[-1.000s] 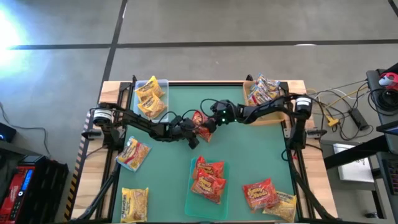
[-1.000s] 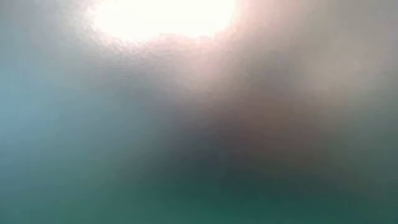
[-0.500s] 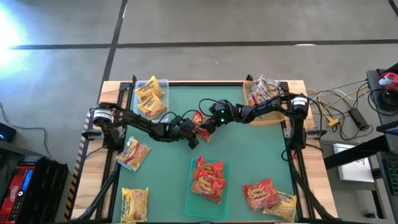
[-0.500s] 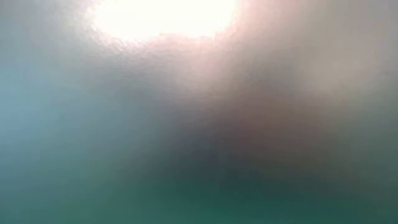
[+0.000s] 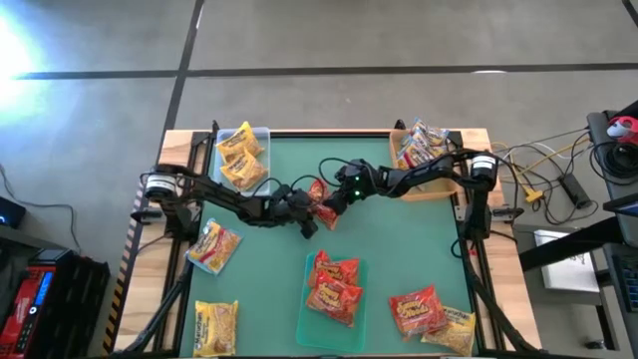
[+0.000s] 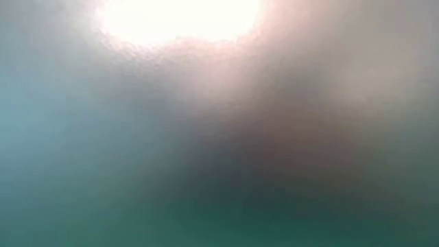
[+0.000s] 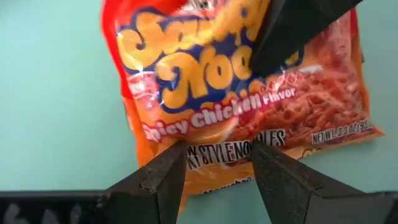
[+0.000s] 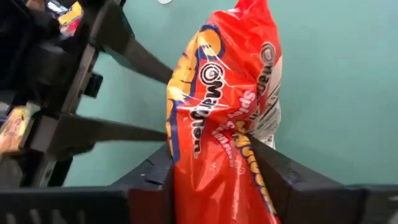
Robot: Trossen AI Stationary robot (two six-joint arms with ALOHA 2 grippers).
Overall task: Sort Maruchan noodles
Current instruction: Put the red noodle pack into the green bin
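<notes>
Red noodle pkt (image 8: pixel 217 124) between R jaws (image 8: pixel 214 171).

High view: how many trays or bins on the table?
3. Clear plastic bin at the far-left corner, brown tray at the far-right corner, flat pale tray mid-table toward the near edge, under red-orange packets. None looks hidden.

A green table (image 5: pixel 399 249) with trays (image 5: pixel 261 134) at its corners.

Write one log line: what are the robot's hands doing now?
left gripper: part open at edge of red packet | right gripper: fingers around same packet | spot: mat middle
</notes>
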